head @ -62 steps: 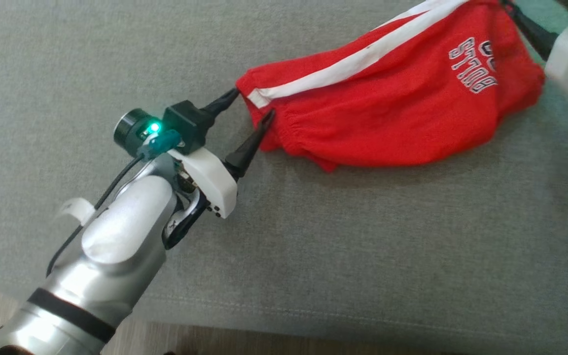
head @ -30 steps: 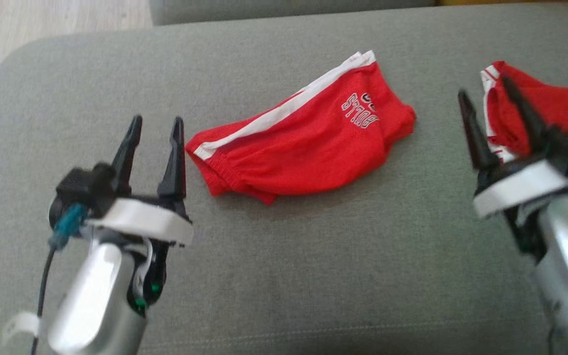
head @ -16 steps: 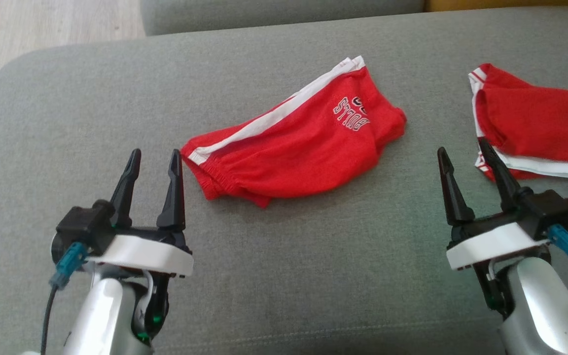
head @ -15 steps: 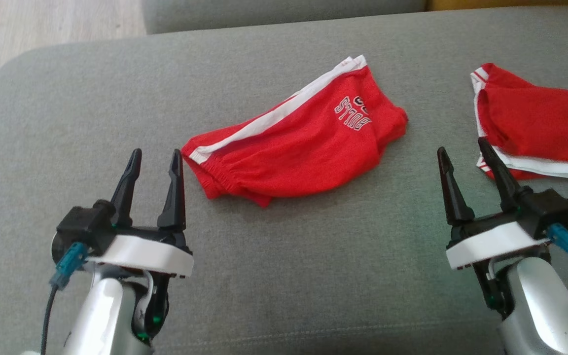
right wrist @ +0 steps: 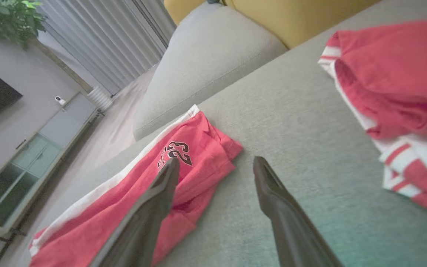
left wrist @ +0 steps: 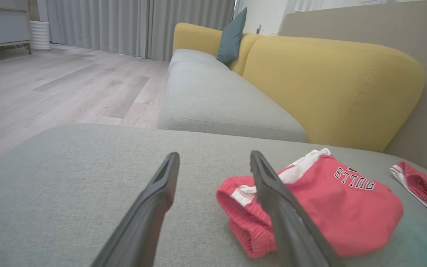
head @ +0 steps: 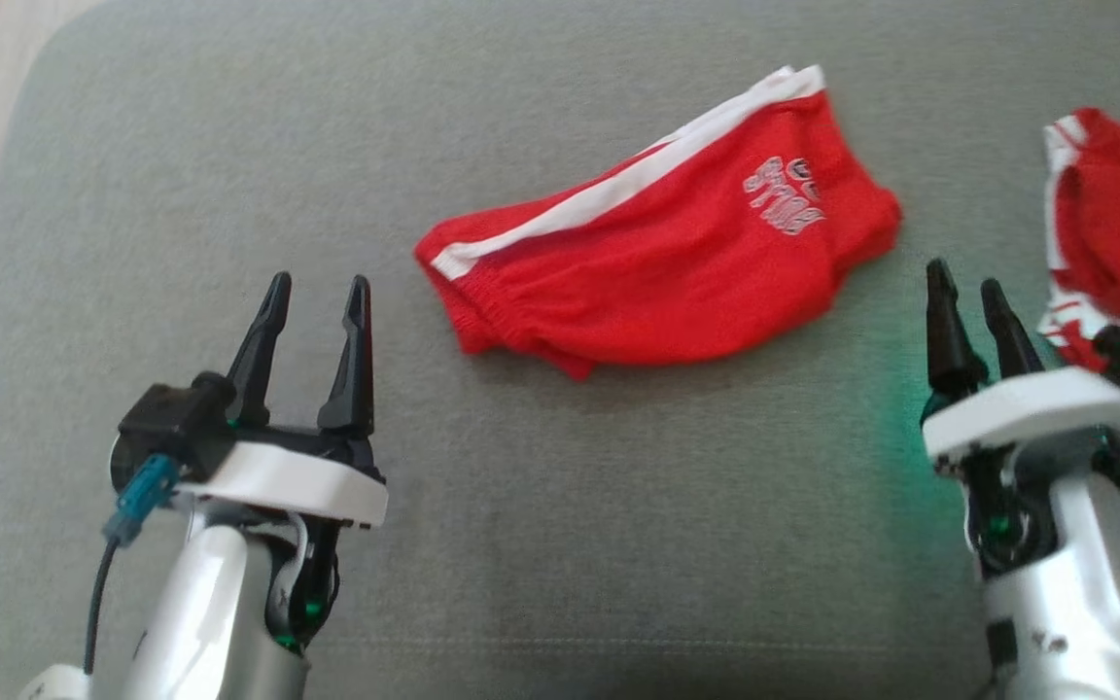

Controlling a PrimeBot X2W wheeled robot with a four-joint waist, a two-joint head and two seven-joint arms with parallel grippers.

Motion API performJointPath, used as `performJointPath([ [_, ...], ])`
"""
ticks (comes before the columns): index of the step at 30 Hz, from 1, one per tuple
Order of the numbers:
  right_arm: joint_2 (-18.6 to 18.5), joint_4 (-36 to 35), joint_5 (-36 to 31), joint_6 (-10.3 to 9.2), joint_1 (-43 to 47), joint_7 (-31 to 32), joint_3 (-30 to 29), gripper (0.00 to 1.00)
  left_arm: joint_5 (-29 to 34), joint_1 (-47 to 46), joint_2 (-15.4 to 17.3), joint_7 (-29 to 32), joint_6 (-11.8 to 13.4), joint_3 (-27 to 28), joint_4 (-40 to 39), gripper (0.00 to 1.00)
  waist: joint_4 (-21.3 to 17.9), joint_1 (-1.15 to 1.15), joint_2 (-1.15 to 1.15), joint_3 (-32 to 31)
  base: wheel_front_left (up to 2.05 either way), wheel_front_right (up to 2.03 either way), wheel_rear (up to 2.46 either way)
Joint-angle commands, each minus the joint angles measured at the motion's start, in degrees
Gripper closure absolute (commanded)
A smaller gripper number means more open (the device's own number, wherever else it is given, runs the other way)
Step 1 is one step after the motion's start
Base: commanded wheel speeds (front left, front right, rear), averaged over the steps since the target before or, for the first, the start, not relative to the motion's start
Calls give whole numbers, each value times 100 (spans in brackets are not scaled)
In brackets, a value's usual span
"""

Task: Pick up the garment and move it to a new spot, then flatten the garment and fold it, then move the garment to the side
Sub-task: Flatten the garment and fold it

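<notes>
The garment (head: 677, 258) is a pair of red shorts with a white side stripe and white lettering, lying folded on the grey cushion (head: 560, 506); it also appears in the left wrist view (left wrist: 328, 207) and the right wrist view (right wrist: 143, 193). My left gripper (head: 319, 287) stands open to the left of the garment, apart from it, with nothing between its fingers. My right gripper (head: 968, 272) is open too, to the right of the garment and just short of a second red piece.
A second red and white garment (head: 1109, 224) lies at the cushion's right edge, close to my right gripper. A yellow sofa back (left wrist: 328, 85) and another grey seat (left wrist: 213, 100) lie beyond. Wooden floor (left wrist: 50, 85) lies off the cushion's left edge.
Both grippers drew back from the garment, staying open. The head camera has shifted, so the whole scene sits differently. The right gripper now stands more upright.
</notes>
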Motion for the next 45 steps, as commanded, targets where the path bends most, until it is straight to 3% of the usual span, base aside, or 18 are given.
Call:
performJointPath([
  [1, 53, -83, 235, 37, -294, 76, 111, 0, 41, -248, 20, -29, -29, 185, -156, 0, 168, 0, 0, 136, 0, 0, 0],
  [5, 55, 409, 882, 37, -620, 350, 6, 0, -20, -305, 15, -29, -40, 136, -125, 0, 369, 0, 0, 247, 0, 0, 0],
  [12, 56, 1489, 1204, 37, -1266, 629, -311, 0, -145, -352, 14, -29, 28, 38, -151, 0, 641, 0, 0, 371, 0, 0, 0],
  [23, 56, 2620, 1286, 37, -2104, 854, -409, 0, -229, -421, 13, -29, 75, -57, -183, 0, 842, 0, 0, 520, 0, 0, 0],
  [34, 56, 3506, 1141, 37, -2744, 552, -167, 0, -296, -478, 13, -29, 113, -62, -169, 0, 849, 0, 0, 649, 0, 0, 0],
  [35, 56, 3643, 1217, 37, -2832, 473, -58, 9, -282, -473, 13, -29, 107, -37, -157, 0, 816, 0, 0, 644, 0, 0, 0],
  [36, 56, 3695, 1231, 37, -2864, 396, 9, 67, -275, -471, 13, -29, 105, -27, -149, 0, 795, 0, 0, 633, 0, 0, 0],
  [37, 56, 3738, 1233, 37, -2882, 315, 80, 100, -268, -469, 13, -29, 101, -16, -138, 0, 772, 0, 0, 617, 0, 0, 0],
  [45, 56, 3798, 1529, 37, -2745, -367, 244, 100, -216, -375, 13, -29, 73, 50, -63, 0, 544, 0, 0, 334, 0, 0, 0],
])
